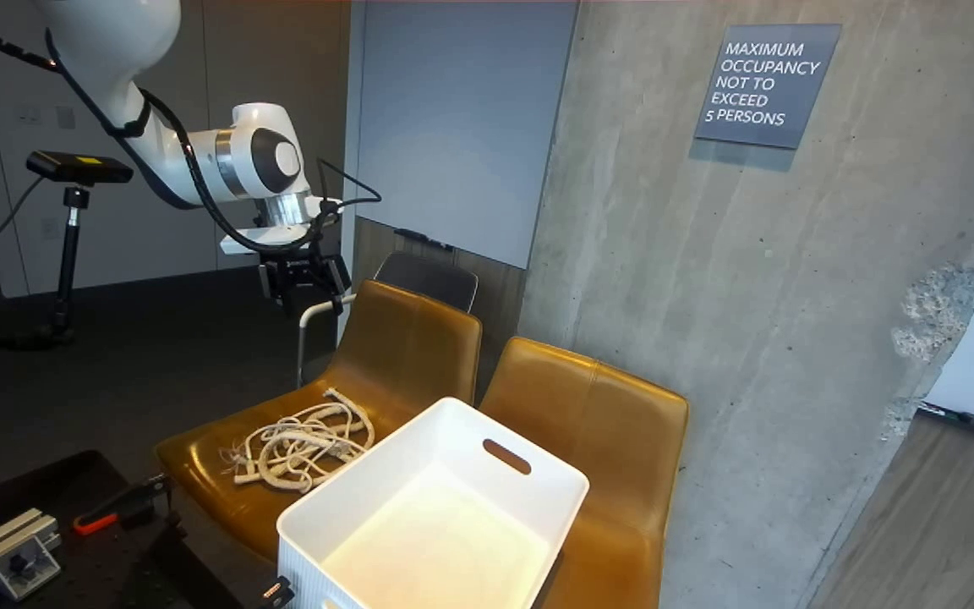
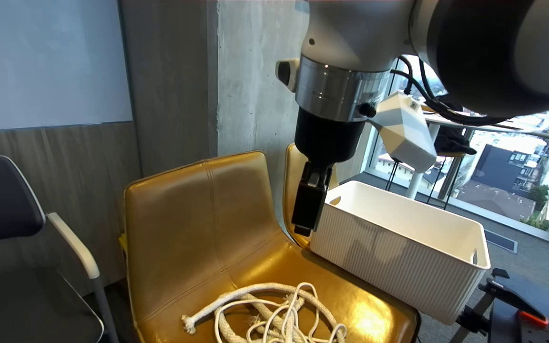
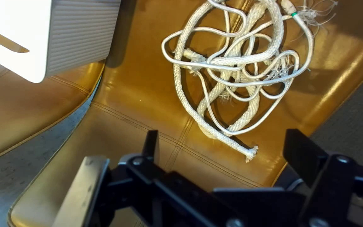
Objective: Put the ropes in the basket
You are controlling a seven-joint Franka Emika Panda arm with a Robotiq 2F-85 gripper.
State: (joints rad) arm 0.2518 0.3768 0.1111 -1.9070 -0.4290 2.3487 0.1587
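The ropes, a thick braided cream one and thinner white cord, lie tangled on a tan chair seat in both exterior views (image 1: 305, 444) (image 2: 291, 314) and in the wrist view (image 3: 247, 59). The basket is a white ribbed bin with handle slots. It shows beside the ropes in both exterior views (image 1: 453, 448) (image 2: 389, 257) and partly at the upper left of the wrist view (image 3: 80, 34). Its visible inside holds nothing. My gripper (image 1: 309, 296) (image 2: 307, 209) (image 3: 224, 140) is open and empty, raised above the chair near its backrest. One frayed rope end lies between the fingers in the wrist view, below them.
The rope chair (image 1: 411, 338) has a tall backrest near my gripper. A second tan chair (image 1: 588, 406) stands beside it, behind and under the basket. A dark chair (image 2: 3, 200) with a pale armrest stands at the side. A concrete wall (image 1: 622, 211) rises behind.
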